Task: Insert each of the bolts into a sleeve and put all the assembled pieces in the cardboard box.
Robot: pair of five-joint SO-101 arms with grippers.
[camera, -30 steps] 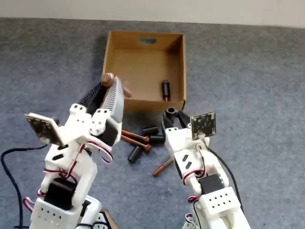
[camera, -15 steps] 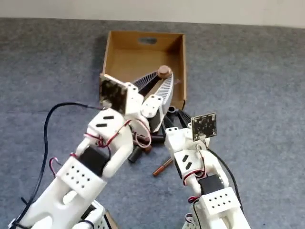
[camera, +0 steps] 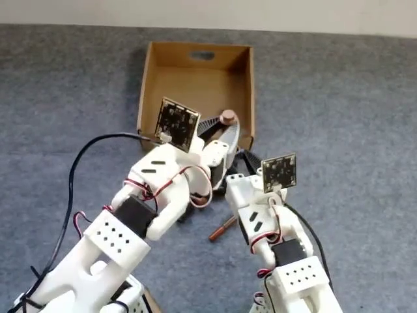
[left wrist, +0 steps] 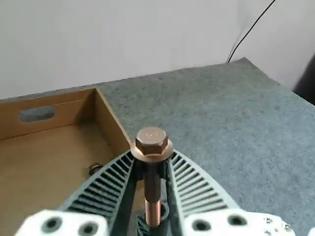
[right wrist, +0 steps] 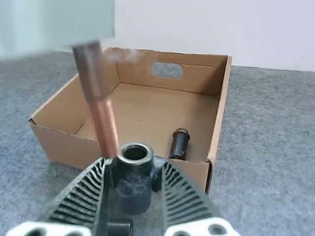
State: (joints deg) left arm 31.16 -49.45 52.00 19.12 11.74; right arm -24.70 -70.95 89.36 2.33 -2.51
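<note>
My left gripper (camera: 225, 128) is shut on a copper bolt (camera: 227, 117), head up, just in front of the cardboard box (camera: 189, 91). In the left wrist view the bolt (left wrist: 151, 147) stands upright between the fingers of the left gripper (left wrist: 151, 162). My right gripper (right wrist: 134, 165) is shut on a black sleeve (right wrist: 134, 179), held upright with its bore facing up. The bolt's shank (right wrist: 102, 120) comes down at a slant, its tip beside the sleeve's rim on the outside. One assembled piece (right wrist: 178, 143) lies inside the box (right wrist: 64, 142).
A loose copper bolt (camera: 223, 227) lies on the grey carpet beside the right arm. Another black sleeve (right wrist: 119, 228) sits below the right gripper. The left arm's body covers the other loose parts. A black cable (camera: 85, 156) loops at the left.
The left arm swung right with the bolt, from the box's left front corner to above the right gripper's sleeve. The right arm kept still.
</note>
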